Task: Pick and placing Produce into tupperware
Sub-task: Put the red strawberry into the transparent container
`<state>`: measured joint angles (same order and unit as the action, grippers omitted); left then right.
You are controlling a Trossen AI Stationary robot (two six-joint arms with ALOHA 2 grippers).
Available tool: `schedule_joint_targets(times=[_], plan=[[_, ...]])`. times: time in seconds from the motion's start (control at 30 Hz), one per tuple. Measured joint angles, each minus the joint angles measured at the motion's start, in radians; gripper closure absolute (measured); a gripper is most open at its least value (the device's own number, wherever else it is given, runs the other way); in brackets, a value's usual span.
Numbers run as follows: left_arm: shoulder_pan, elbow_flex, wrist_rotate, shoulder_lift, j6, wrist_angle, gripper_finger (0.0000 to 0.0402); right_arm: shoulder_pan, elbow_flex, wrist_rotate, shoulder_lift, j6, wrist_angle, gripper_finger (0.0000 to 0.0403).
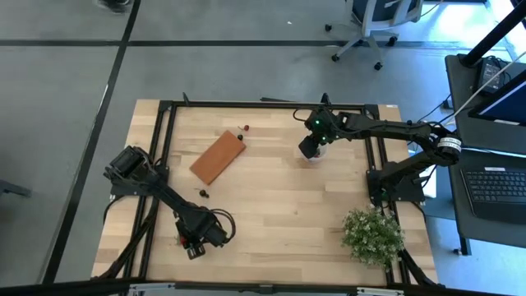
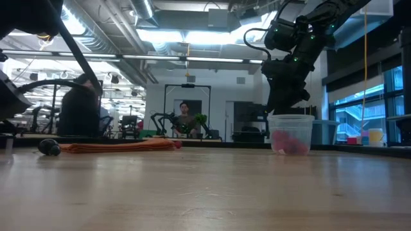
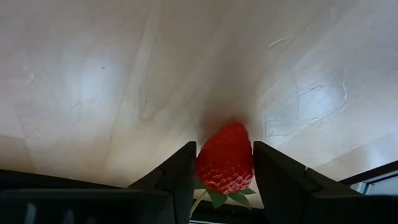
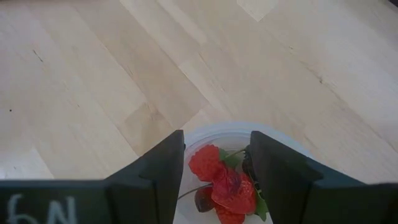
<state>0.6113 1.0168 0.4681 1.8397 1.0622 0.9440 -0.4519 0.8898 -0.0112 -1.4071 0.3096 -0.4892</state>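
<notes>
My left gripper point(image 3: 224, 146) point(image 1: 191, 241) is low over the table's near left part, shut on a red strawberry point(image 3: 225, 163) with a green top. My right gripper point(image 4: 216, 134) point(image 1: 312, 150) point(image 2: 286, 106) is open just above the translucent cup point(image 4: 205, 134) point(image 2: 291, 133) near the far right. The cup stands upright on the wood and holds red strawberries point(image 4: 221, 180) and a dark berry point(image 4: 203, 198). Loose berries lie by the far end of the orange block point(image 1: 245, 127) and near its near end point(image 1: 204, 191). My left gripper pinches the strawberry between its two fingers point(image 3: 180, 171), one on each flank of the wide part near the green top point(image 3: 217, 198). The fingers point down at the table. The berry's tip points at the wood; I cannot tell whether it touches.
A flat orange-brown block point(image 1: 218, 156) point(image 2: 122, 146) lies left of centre. A bushy green plant point(image 1: 374, 234) sits at the near right corner. A dark berry point(image 2: 48, 147) shows in the low view. Bare wood lies between the arms. People sit in the room behind.
</notes>
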Motion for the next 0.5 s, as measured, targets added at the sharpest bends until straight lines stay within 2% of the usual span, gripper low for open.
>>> schedule_joint_targets(times=[0.5], plan=[[0.001,-0.013,0.03,-0.001,-0.004,-0.04,0.0262,0.0,0.0,0.0,0.0,0.0,0.0,0.0217]])
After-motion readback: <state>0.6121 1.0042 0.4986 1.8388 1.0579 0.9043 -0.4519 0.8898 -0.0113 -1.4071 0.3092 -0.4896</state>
